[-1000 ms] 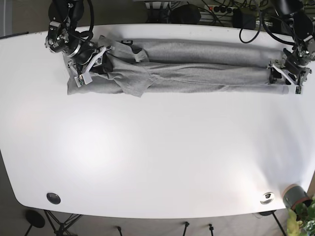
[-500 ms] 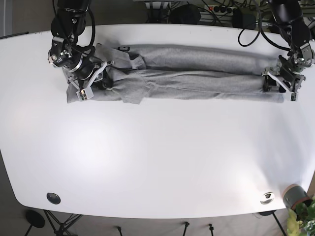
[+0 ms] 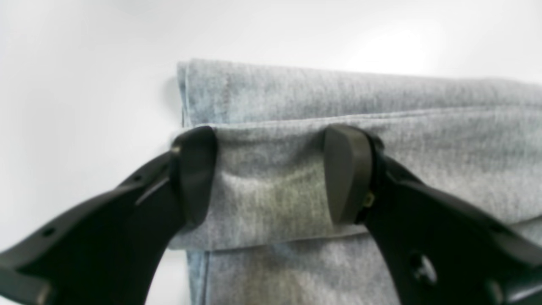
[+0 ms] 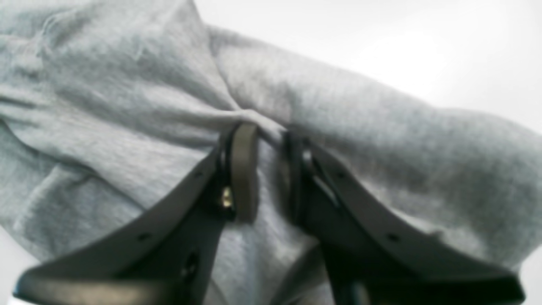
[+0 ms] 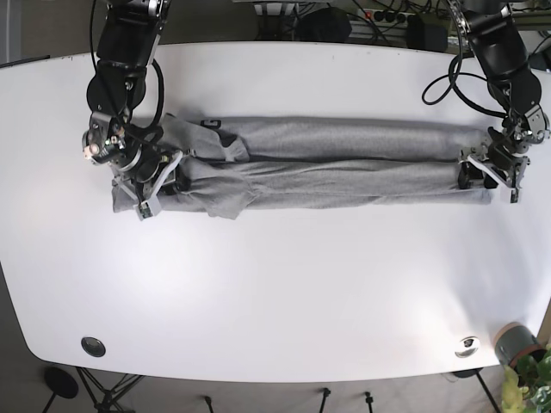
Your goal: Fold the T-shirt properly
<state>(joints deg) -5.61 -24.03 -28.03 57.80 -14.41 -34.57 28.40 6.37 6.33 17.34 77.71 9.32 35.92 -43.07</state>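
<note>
1. Grey knit between the left gripper (image 3: 271, 173) fingers (image 3: 345, 173): pads stand well apart, straddling a folded flap of the T-shirt (image 3: 381, 97), not pinching it. One pad sits at the flap's outer edge, the other further in on the cloth.
2. Left wrist view: hem end of the shirt lies in stacked layers, seam stitching visible along the short edge, white table (image 3: 76, 84) beyond it.
3. Right gripper (image 4: 266, 169) fingers (image 4: 244, 169): close together, clamped on a bunched ridge of the shirt (image 4: 381, 127). Fabric puckers up between the pads, creases radiating from the pinch.
4. Base view: left gripper (image 5: 491, 175) at the shirt's end on that view's right, near the table (image 5: 275, 284) edge. Right gripper (image 5: 153, 185) at the opposite end, over the sleeve/collar area.
5. T-shirt (image 5: 344, 163) lies as a long narrow band across the far half of the table, folded lengthwise into roughly two parallel rolls. Sleeve end is rumpled, with a loose flap hanging toward the near side; a dark label shows near the collar.
6. Outward: both arms reach in from the far edge. A dark round insert (image 5: 93, 347) sits in the near corner on the view's left, a metallic one (image 5: 467, 346) in the near corner on the right. Small potted plant (image 5: 527, 366) just off that corner. Cables (image 5: 379, 17) behind the far edge.
</note>
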